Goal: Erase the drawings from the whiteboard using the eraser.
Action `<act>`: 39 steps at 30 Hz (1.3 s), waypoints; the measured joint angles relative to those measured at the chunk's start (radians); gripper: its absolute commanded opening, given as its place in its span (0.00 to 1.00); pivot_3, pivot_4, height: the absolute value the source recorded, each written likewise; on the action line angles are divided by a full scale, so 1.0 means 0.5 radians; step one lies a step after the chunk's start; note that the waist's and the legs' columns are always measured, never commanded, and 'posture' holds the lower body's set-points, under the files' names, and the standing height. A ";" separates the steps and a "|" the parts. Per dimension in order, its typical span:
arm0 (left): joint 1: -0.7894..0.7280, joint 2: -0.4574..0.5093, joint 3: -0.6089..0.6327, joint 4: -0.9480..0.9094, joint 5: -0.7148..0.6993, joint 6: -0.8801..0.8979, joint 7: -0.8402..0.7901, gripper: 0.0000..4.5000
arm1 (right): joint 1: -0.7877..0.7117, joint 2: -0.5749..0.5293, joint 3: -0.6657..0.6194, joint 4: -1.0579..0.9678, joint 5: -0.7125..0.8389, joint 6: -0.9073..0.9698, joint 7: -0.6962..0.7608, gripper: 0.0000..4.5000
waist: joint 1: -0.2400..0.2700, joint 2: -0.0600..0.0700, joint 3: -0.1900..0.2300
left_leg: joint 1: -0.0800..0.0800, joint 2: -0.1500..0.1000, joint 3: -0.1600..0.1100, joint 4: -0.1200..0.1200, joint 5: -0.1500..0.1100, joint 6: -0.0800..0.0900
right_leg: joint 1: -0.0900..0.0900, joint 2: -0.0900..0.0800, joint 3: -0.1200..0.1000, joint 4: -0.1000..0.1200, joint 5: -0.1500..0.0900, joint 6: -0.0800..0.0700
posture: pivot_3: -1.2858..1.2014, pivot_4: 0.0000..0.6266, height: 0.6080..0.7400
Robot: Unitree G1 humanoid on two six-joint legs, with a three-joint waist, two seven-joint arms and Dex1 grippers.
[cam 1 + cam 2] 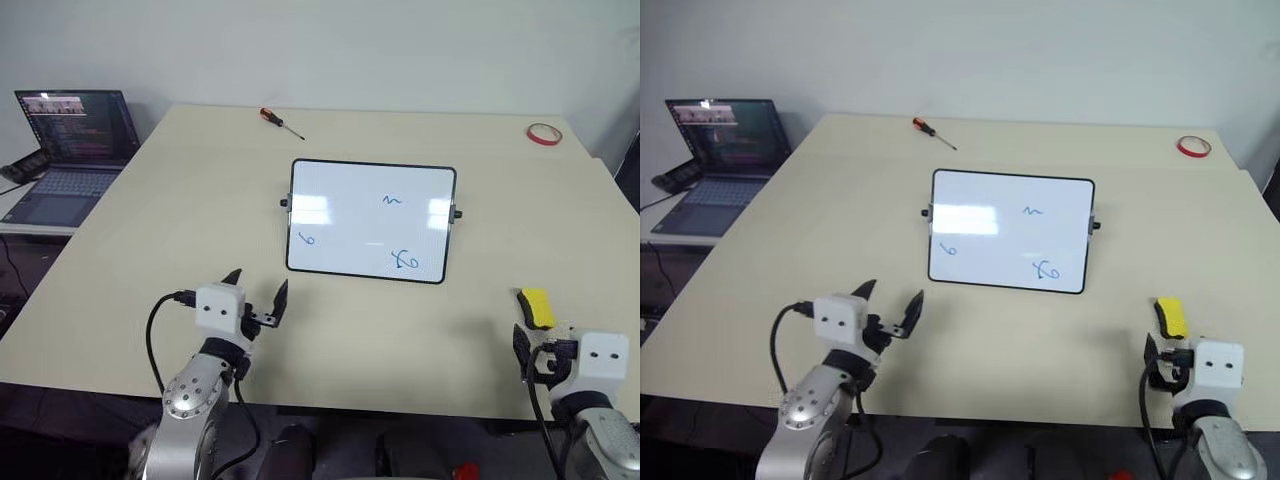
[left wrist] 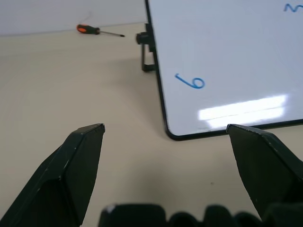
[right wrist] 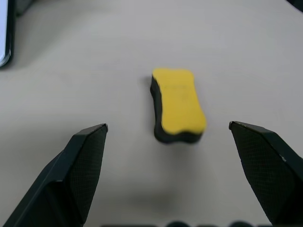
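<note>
The right gripper (image 3: 168, 126), jaws spread, lines up on the eraser (image 3: 179, 104) beside the whiteboard (image 1: 370, 220). The left gripper (image 1: 258, 292) also gapes empty. Next, likely: advance and pinch the eraser.

A pale beige table (image 1: 200, 200) carries everything. Near its middle, the whiteboard (image 1: 350, 240) is propped on a small stand, with three blue drawings (image 1: 392, 200) seen on it. The yellow eraser (image 1: 537, 307) is laid flat near the front right edge. A screwdriver (image 1: 280, 122) is placed toward the far edge, and a red tape ring (image 1: 545, 134) at the far right corner.
</note>
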 measured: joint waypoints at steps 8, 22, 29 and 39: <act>-0.039 0.023 0.019 0.000 -0.011 0.026 -0.037 1.00 | 0.032 0.031 -0.033 -0.130 0.007 0.069 -0.037 1.00 | -0.010 0.000 0.000 | 0.002 0.001 0.000 0.000 0.000 0.000 | 0.000 0.001 0.002 0.000 -0.003 0.004 | 0.52 0.24 1.00; -0.148 -0.007 0.029 0.167 -0.014 -0.063 -0.057 1.00 | -0.018 0.147 0.006 -0.134 -0.012 0.062 -0.102 1.00 | -0.009 0.000 0.000 | 0.001 0.000 0.000 0.000 0.000 0.000 | -0.001 0.000 0.002 0.000 -0.002 0.004 | 0.52 0.24 1.00; -0.173 -0.001 0.048 0.223 -0.013 -0.109 -0.065 1.00 | -0.111 0.128 -0.002 -0.033 -0.031 0.025 -0.100 1.00 | -0.008 0.000 0.000 | 0.001 0.000 0.000 0.000 0.000 0.000 | 0.000 0.000 0.001 0.000 -0.002 0.004 | 0.52 0.24 1.00; -0.543 0.108 -0.045 0.524 -0.263 -0.139 -0.562 1.00 | -0.354 0.039 -0.020 -0.038 -0.069 0.104 -0.138 1.00 | -0.009 0.000 0.000 | 0.001 -0.001 0.002 0.001 0.000 0.000 | 0.001 0.001 -0.001 0.001 0.002 -0.003 | 0.52 0.24 1.00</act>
